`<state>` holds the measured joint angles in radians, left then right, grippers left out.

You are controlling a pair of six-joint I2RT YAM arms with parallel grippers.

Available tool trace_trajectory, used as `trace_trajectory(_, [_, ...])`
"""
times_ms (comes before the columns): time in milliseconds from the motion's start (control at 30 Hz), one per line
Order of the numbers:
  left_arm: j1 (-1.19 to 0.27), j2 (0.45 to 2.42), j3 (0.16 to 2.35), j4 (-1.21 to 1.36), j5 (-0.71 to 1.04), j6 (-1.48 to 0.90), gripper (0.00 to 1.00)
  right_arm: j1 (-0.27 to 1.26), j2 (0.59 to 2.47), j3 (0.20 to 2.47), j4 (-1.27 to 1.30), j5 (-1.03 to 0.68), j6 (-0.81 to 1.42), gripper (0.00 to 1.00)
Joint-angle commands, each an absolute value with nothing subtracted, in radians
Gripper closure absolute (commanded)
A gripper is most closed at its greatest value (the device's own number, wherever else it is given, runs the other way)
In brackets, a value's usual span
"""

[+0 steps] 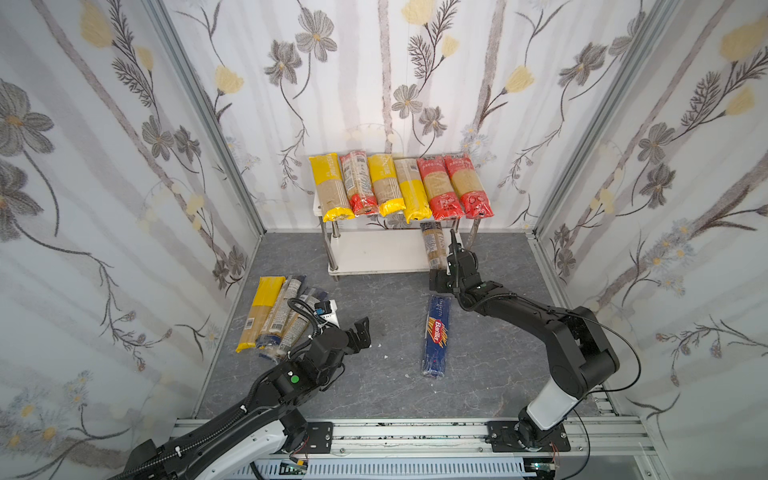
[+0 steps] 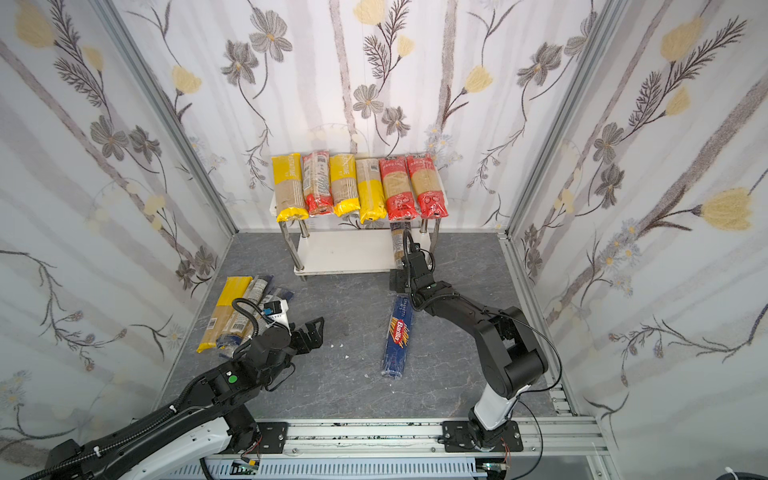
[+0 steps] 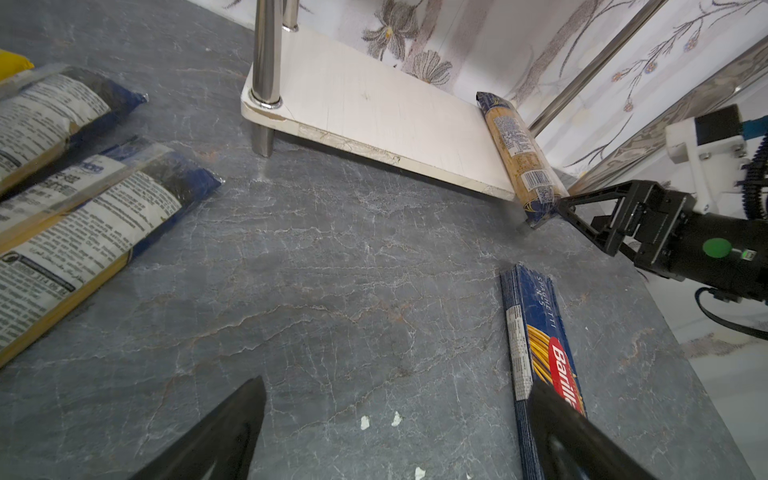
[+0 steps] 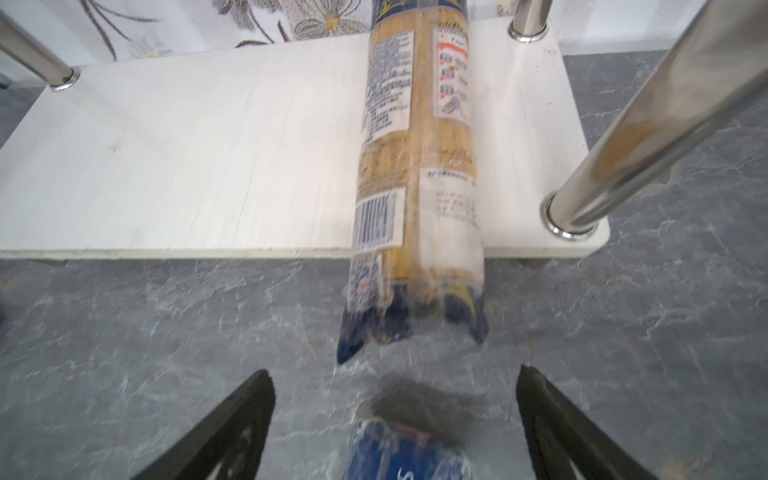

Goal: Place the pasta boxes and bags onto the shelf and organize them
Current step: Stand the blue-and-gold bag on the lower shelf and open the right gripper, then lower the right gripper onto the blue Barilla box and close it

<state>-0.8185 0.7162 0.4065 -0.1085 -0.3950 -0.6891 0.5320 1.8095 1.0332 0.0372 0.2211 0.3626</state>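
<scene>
In both top views I see six bags (image 1: 399, 187), yellow- or red-ended, side by side on the upper board of the shelf (image 1: 374, 253). A blue-ended bag (image 1: 433, 247) lies on the lower board and overhangs its front. A Barilla box (image 1: 436, 336) and a pile of bags (image 1: 272, 316) lie on the tabletop (image 1: 374, 374).

Left wrist view: my left hand (image 3: 397, 381) is spread wide and empty.

Right wrist view: my right hand (image 4: 392, 370) is spread and holds nothing, near the blue-ended bag's end, with a chrome leg (image 4: 615, 137) beside it.
</scene>
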Motion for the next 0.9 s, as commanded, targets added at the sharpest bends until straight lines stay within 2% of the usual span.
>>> trace_trajectory(0, [-0.818, 0.685, 0.373, -0.1, -0.34, -0.744, 0.0, 0.589, 1.743, 0.973, 0.023, 0.308, 0.425, 0.08])
trace_trajectory(167, [-0.824, 0.638, 0.308, -0.105, -0.293, -0.812, 0.0, 0.696, 1.63, 0.852, -0.006, 0.354, 0.525, 0.08])
trace_trajectory(233, [-0.835, 0.628, 0.289, -0.107, -0.28, -0.835, 0.0, 0.748, 1.578, 0.799, -0.013, 0.403, 0.567, 0.0])
trace_trajectory(267, [-0.846, 0.624, 0.282, -0.108, -0.279, -0.839, 0.0, 0.77, 1.554, 0.777, -0.018, 0.417, 0.584, 0.0])
trace_trajectory(500, [-1.011, 0.639, 0.263, -0.117, -0.362, -0.88, 0.0, 0.941, 1.453, 0.608, -0.03, 0.5, 0.749, 0.0])
trace_trajectory(667, [-1.109, 0.643, 0.227, -0.118, -0.421, -0.947, 0.0, 1.078, 1.475, 0.548, -0.026, 0.566, 0.864, 0.0])
trace_trajectory(867, [-1.15, 0.572, 0.147, -0.123, -0.434, -1.01, 0.0, 1.21, 1.559, 0.532, -0.003, 0.632, 0.954, 0.0])
